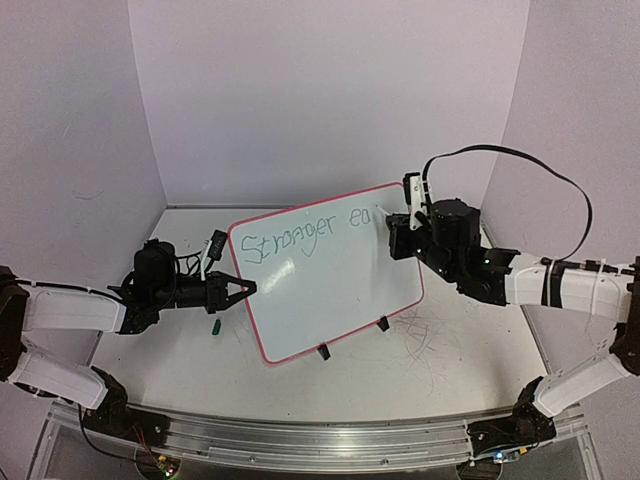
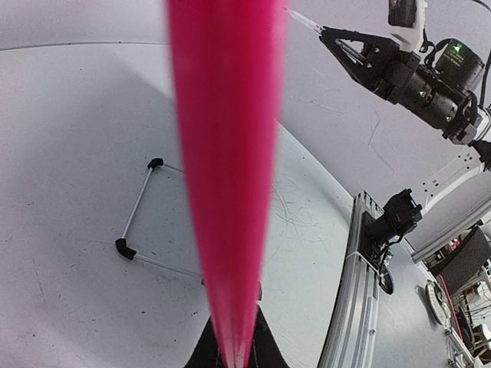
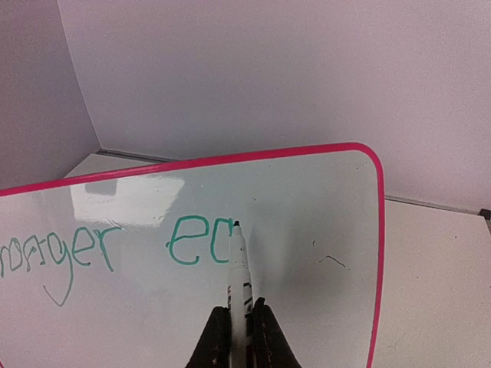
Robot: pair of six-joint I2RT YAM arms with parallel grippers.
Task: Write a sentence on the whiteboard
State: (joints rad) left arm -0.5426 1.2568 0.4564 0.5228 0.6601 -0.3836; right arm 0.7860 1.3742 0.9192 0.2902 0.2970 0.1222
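Now, step: mid-word in the sentence (image 1: 305,243). The green cursive reads "Stronger", then "e" and a rounded letter not yet finished.
Whiteboard: the whiteboard (image 1: 335,290) sits mid-table between the arms. It appears tilted, with its two clip feet (image 1: 322,351) along the near edge.
Left gripper: the left gripper (image 1: 243,289) is clamped on the board's left rim — the pink rim runs up between its fingers in the wrist view.
Right gripper: the right gripper (image 3: 239,316) is closed around a marker (image 3: 239,264), its tip touching the board just right of the last letter.
Doing it well (judgement): use light, even pressure and short strokes to the right, with the pen near square to the surface. The left arm should hold rigid so the board does not rock. Little room is left on the right — the remaining words probably need a second line.
Hard to make out: the blurred rim fills most of the left wrist view, so the board face is hidden there.
Cut off: the start of "Stronger" runs off the right wrist view.
Unclear: a small green object (image 1: 214,326) lies on the table (image 1: 450,370) near the left gripper, possibly a cap but too small to tell.
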